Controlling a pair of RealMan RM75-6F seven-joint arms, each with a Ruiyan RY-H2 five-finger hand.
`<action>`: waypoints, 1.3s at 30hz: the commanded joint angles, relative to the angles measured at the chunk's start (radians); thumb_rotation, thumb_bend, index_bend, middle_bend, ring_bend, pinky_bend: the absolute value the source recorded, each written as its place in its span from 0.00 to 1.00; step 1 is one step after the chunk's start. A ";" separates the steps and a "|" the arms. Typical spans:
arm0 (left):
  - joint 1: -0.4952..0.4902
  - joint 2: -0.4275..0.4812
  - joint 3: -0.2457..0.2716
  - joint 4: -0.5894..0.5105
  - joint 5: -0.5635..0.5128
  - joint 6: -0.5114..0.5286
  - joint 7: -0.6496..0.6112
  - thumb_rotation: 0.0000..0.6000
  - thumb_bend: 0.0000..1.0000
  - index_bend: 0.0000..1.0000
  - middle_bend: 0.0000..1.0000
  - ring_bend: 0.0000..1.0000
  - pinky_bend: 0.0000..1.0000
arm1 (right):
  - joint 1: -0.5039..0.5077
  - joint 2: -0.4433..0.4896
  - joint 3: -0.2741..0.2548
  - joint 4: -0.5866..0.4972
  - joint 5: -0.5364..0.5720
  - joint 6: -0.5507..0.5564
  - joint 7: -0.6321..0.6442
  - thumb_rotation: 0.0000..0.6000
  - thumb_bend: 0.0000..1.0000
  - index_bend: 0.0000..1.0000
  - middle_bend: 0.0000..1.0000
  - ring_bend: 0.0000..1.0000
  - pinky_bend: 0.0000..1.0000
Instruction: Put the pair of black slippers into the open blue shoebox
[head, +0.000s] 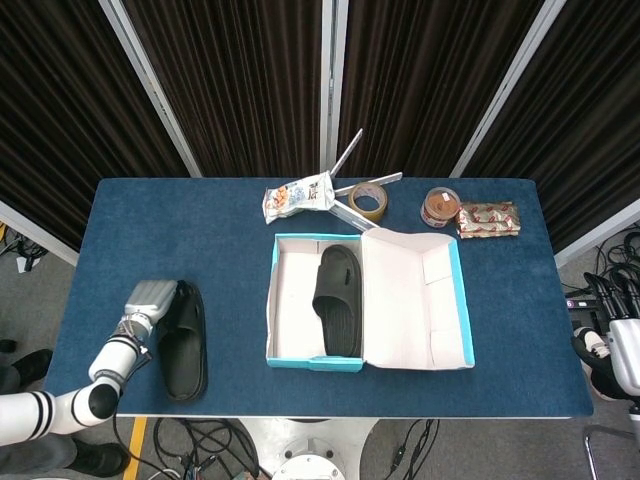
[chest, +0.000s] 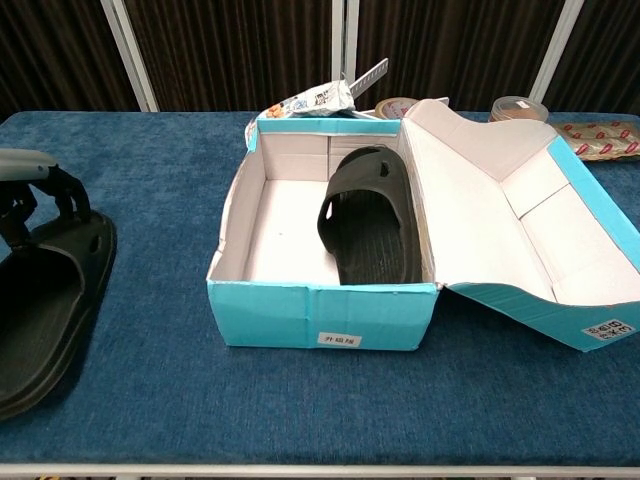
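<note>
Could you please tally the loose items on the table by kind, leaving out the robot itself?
Black slippers: 2
Blue shoebox: 1
Snack packets: 2
Tape roll: 1
Round tin: 1
Metal ruler-like tool: 1
Total: 8

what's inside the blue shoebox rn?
One black slipper lies along the right side of the open blue shoebox; the left half shows bare white floor. The box's near wall hides the slipper's near end in the chest view.
</note>
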 joint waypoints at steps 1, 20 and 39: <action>0.023 0.014 -0.025 -0.013 0.040 0.025 -0.053 1.00 0.03 0.50 0.46 0.75 0.85 | -0.002 0.001 0.000 -0.001 0.000 0.003 0.000 1.00 0.13 0.00 0.12 0.00 0.08; 0.131 0.079 -0.320 -0.032 0.418 0.093 -0.667 1.00 0.03 0.50 0.47 0.72 0.85 | -0.013 0.010 0.000 -0.013 -0.001 0.021 -0.009 1.00 0.13 0.00 0.12 0.00 0.08; 0.009 -0.336 -0.393 0.287 0.673 0.059 -1.176 1.00 0.03 0.49 0.46 0.72 0.78 | -0.019 0.020 -0.001 -0.037 0.004 0.022 -0.032 1.00 0.13 0.00 0.12 0.00 0.08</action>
